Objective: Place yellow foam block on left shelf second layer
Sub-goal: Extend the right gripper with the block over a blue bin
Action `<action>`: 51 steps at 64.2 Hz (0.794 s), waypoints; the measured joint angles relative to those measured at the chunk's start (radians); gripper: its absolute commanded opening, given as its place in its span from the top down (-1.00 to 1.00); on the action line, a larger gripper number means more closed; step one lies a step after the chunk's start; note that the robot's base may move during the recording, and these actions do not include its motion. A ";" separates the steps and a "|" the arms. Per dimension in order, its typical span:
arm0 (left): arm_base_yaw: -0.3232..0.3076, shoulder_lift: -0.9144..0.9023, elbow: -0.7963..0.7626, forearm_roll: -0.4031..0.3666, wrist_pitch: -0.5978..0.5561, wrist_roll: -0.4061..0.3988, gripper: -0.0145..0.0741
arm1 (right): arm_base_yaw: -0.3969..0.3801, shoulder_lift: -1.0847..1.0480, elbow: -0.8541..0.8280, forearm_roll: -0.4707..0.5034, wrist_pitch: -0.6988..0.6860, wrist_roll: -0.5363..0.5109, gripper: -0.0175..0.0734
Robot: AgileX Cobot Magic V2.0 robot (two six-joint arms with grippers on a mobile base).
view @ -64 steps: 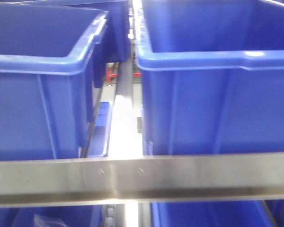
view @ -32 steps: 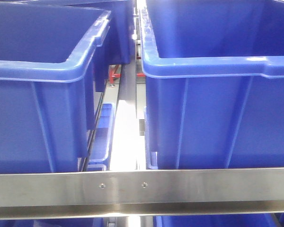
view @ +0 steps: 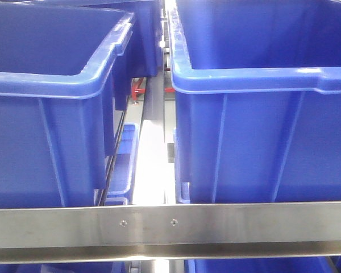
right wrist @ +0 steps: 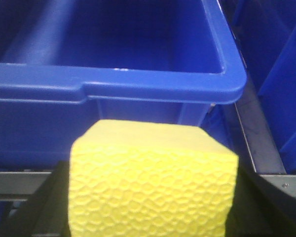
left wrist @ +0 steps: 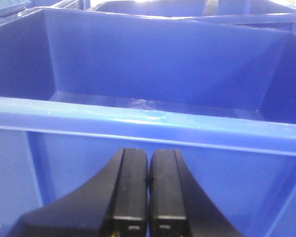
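Blue bin (right wrist: 138, 89) ahead of yellow foam block (right wrist: 153, 173), right gripper (right wrist: 155, 202) clamped.

I am facing storage racking, the kind found in a stockroom or warehouse. Deep blue plastic bins (view: 45, 148) stand side by side on a shelf (view: 244, 224) with a brushed-steel, screw-fastened front edge. More blue bins show on the level below (view: 256, 266) and in the rows behind.

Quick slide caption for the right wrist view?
Right claw gripping the yellow foam block, facing a blue bin at its front rim.
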 measured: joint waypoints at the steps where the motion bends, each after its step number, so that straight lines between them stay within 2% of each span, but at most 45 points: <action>1: 0.000 0.000 0.000 0.000 0.000 0.000 0.36 | 0.000 0.000 0.000 0.000 -0.005 0.000 0.01; 22: 0.000 0.000 0.000 0.000 0.000 0.000 0.36 | 0.000 0.000 0.000 -0.010 -0.219 0.000 0.01; 51: 0.000 0.000 0.000 0.000 0.000 0.000 0.36 | 0.000 0.000 0.000 -0.012 -0.292 0.000 0.01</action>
